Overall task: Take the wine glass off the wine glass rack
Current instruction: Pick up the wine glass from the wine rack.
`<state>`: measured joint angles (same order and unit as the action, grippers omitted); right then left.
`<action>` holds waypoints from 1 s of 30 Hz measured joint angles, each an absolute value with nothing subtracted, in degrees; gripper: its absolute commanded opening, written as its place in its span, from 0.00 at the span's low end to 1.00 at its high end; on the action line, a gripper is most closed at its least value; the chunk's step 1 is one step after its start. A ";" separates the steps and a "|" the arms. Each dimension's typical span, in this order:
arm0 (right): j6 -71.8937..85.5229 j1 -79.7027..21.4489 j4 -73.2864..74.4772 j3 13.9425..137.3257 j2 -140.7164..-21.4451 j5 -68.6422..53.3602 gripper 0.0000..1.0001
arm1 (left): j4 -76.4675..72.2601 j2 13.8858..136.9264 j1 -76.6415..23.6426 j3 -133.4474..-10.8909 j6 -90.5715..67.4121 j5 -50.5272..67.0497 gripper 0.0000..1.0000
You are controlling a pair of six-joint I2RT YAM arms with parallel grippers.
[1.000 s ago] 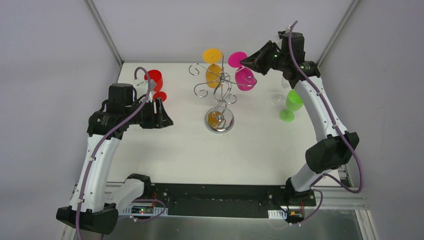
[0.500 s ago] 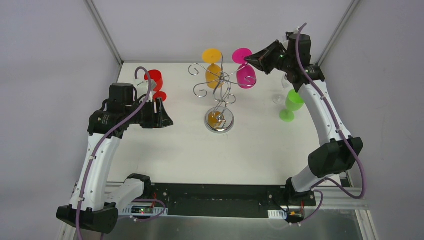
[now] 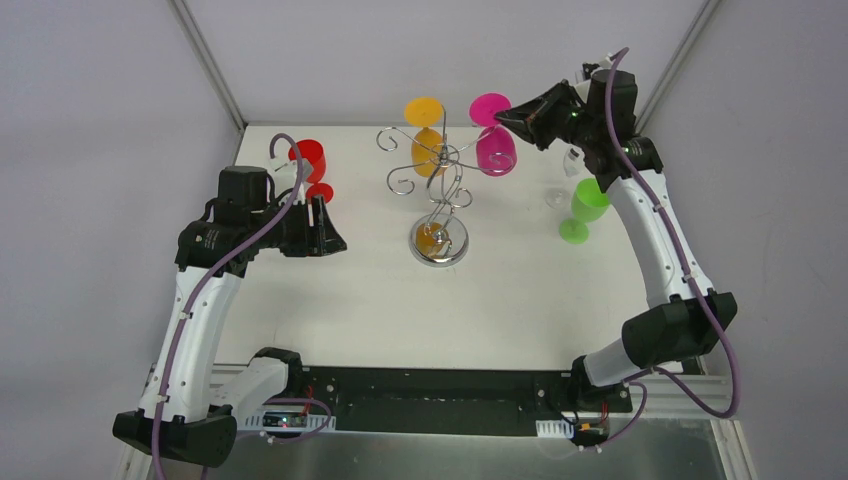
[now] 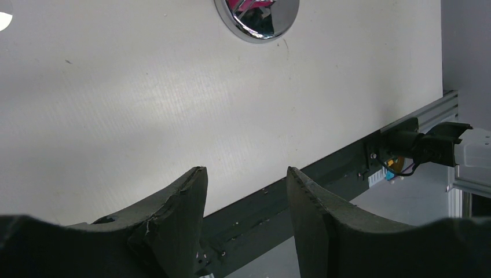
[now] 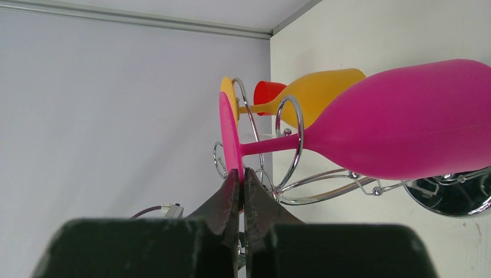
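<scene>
Grey walls (image 3: 100, 100) close you in on three sides, with a white table (image 3: 340, 300) below. Your left arm (image 3: 200, 310) bends over the table's left side. Your right arm (image 3: 655, 240) stretches up toward the far right corner. The rack (image 3: 440, 170) stands mid-table toward the back, its chrome base (image 3: 438, 243) flat on the surface and its curled arms fanned out at the top. Your left gripper (image 4: 246, 174) sits well left of that base, fingers parted, nothing between them. Your right gripper (image 5: 241, 174) is pinched tight on the pink glass (image 3: 495, 150), gripping the rim of its foot. That glass hangs upside down on the rack's right side, foot up and bowl down. From the right wrist, its stem runs through one curled loop. The orange glass (image 3: 427, 150) hangs the same way just to its left. The red glass (image 3: 308, 158) stands upright at the far left, near your left gripper. The green glass (image 3: 585, 205) stands upright right of the rack, under your right arm. A small clear glass (image 3: 555, 197) sits just beside it, too faint to read further.
</scene>
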<state>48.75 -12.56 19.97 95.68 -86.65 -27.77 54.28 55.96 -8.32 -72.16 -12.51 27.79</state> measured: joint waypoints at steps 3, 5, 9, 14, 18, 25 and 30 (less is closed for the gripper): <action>48.97 -12.56 19.92 94.76 -86.35 -28.27 0.00 | 54.28 55.96 -8.32 -72.16 -12.51 27.81 0.54; 49.23 -12.56 19.92 94.02 -86.32 -28.80 0.00 | 54.28 55.96 -8.32 -72.16 -12.51 27.81 0.54; 50.13 -12.64 19.90 93.38 -86.32 -29.65 0.00 | 54.28 55.96 -8.32 -72.16 -12.51 27.79 0.54; 51.00 -13.80 19.05 93.43 -86.48 -30.39 0.00 | 54.28 55.96 -8.32 -72.16 -12.51 27.79 0.54; 51.70 -15.73 18.65 94.32 -87.85 -30.70 0.00 | 54.28 55.94 -8.32 -72.16 -12.51 27.38 0.54; 51.90 -17.87 18.59 97.12 -91.42 -30.11 0.00 | 54.28 55.83 -8.32 -72.16 -12.47 26.55 0.54; 51.90 -18.06 18.87 99.24 -92.66 -29.36 0.00 | 54.30 55.83 -8.32 -72.16 -12.47 26.52 0.54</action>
